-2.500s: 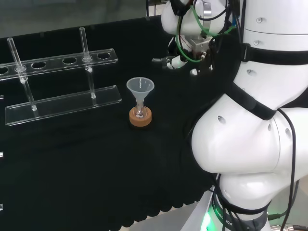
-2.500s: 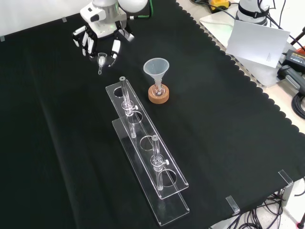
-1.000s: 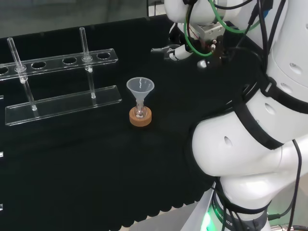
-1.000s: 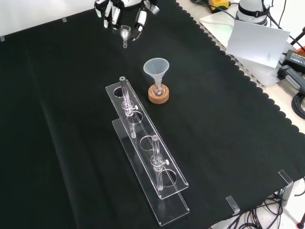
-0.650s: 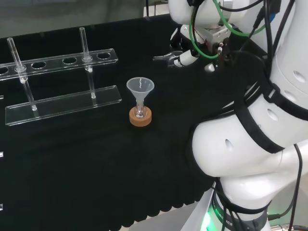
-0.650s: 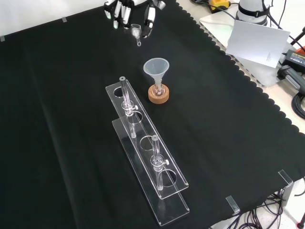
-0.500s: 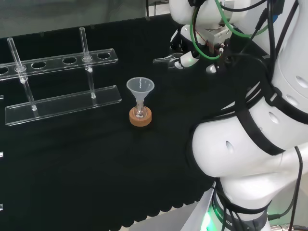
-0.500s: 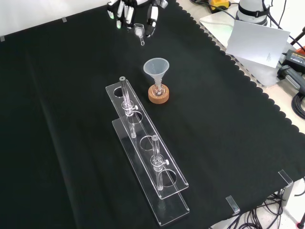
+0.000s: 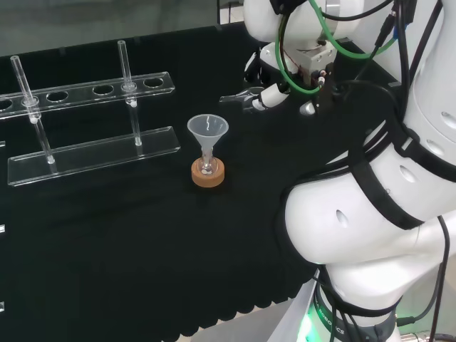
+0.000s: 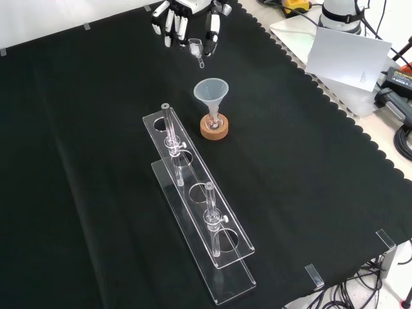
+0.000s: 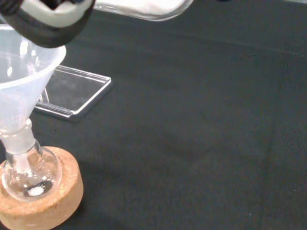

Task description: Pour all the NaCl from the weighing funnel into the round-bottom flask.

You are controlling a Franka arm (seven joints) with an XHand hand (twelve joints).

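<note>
Since a moment ago the hand (image 10: 187,19) has carried the weighing funnel (image 10: 196,48) nearer the plastic funnel (image 10: 211,92) seated in the round-bottom flask (image 10: 214,121), whose cork ring (image 10: 214,131) has not shifted. From the front, fingers and thumb pinch the little glass piece, spout down, short of the plastic funnel's mouth and not yet over it. From the head camera, the hand (image 9: 267,94) hangs right of the plastic funnel (image 9: 207,129) and above its rim. At the wrist, white salt lies in the weighing funnel (image 11: 144,6), and the flask (image 11: 29,173) shows no grains yet. Best, I judge, to centre the spout over the mouth before tilting slowly, so no salt spills on the cloth.
</note>
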